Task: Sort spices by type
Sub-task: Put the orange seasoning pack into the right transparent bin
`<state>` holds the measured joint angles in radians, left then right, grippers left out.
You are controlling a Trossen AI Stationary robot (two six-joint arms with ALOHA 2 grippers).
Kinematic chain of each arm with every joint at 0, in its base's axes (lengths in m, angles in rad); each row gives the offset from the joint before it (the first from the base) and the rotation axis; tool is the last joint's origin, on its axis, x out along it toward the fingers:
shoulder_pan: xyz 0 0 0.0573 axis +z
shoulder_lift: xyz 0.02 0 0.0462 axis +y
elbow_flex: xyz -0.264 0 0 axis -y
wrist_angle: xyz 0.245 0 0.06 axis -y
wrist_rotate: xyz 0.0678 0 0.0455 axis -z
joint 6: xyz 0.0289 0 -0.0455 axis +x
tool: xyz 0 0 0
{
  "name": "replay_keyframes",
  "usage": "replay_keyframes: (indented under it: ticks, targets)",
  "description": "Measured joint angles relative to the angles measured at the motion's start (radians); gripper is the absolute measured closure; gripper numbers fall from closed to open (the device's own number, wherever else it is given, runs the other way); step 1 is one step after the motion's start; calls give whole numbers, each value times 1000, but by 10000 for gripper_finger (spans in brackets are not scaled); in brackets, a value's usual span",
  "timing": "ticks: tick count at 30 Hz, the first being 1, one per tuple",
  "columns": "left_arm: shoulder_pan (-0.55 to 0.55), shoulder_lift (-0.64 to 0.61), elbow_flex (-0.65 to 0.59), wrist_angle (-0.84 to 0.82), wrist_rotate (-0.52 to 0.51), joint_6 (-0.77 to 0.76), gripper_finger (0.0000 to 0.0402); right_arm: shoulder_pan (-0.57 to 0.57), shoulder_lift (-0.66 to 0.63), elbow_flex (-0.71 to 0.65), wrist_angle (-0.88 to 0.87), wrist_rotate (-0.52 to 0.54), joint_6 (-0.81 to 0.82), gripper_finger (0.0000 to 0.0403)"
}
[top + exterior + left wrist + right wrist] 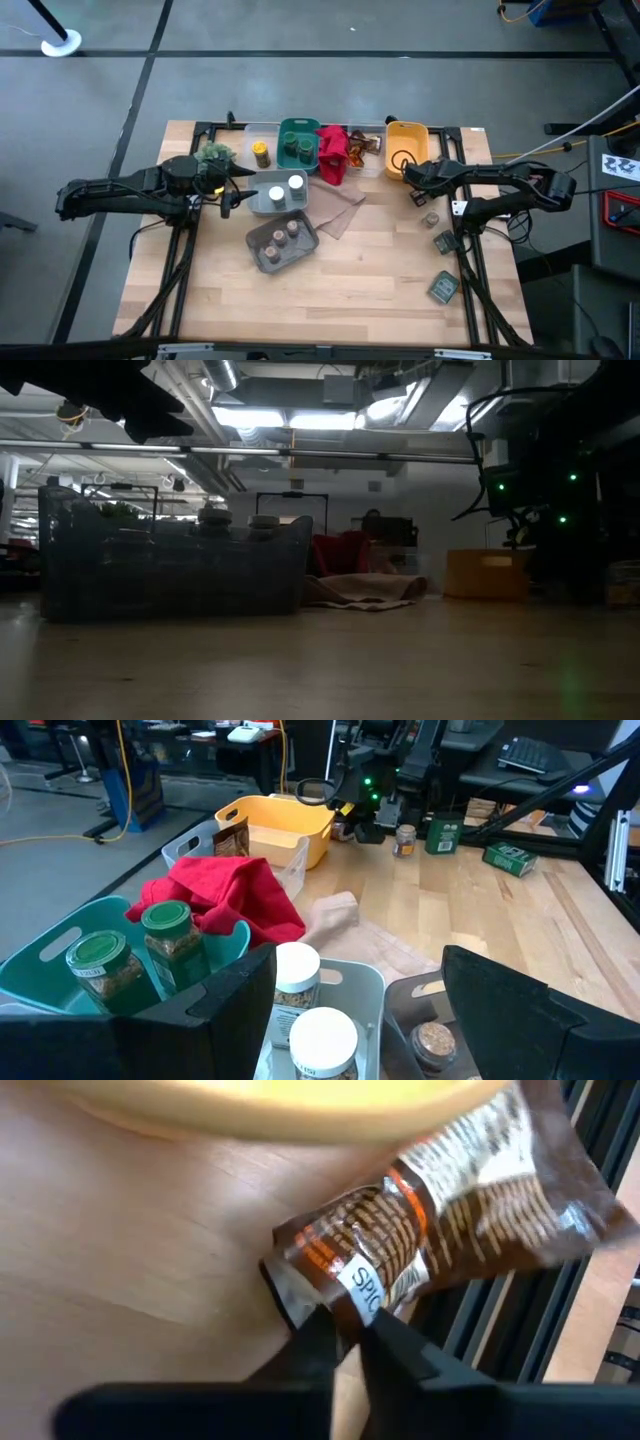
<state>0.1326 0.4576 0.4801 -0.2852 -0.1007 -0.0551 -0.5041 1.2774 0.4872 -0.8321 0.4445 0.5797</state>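
My right gripper (pixel 350 1330) is shut on an orange-brown spice packet (pixel 450 1210) just by the yellow bin (pixel 406 140), near the table's right side (pixel 418 195). My left gripper (pixel 238 192) hangs open above the grey bin (pixel 375 982) that holds white-lidded jars (pixel 297 975). Two green-lidded jars (pixel 170 935) stand in the teal bin (pixel 298 145). Tan-lidded jars (pixel 282 236) stand in a grey tray. A yellow-lidded jar (pixel 260 153) stands in a clear bin at the back. My right gripper pinches the packet's pale end seam (pixel 352 1292) between its two fingertips (pixel 318 1325), slanting down from above. The rest of the packet stretches away from the fingers along the yellow bin's wall (pixel 250 1110). Whether it rests on the table I cannot tell.
A red cloth (pixel 333 152) drapes over the back bins and a beige cloth (pixel 338 210) lies mid-table. A loose jar (pixel 431 218) and two dark green packets (pixel 444 241) (pixel 443 288) lie near the right edge. A small green plant (pixel 213 153) stands at the back left.
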Motion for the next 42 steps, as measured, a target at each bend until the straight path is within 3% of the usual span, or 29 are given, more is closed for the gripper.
replay_keyframes:
  ticks: [3, 19, 26, 31, 42]
  targets:
    - [0, 0, 0, 0, 0, -16, 133, 0, 1, 15, 2, -16, 0, 392]
    - [0, 0, 0, 0, 0, -24, 133, 1, 1, 111, -40, -320, -8, 397]
    - [0, 0, 0, 7, 0, -24, 133, 86, 0, 112, -33, -444, 3, 398]
    - [0, 0, 0, 10, 0, -18, 133, 174, 2, 146, -25, -467, 57, 398]
    - [0, 10, 0, 88, 0, -16, 133, 340, 2, 354, 41, -449, 70, 400]
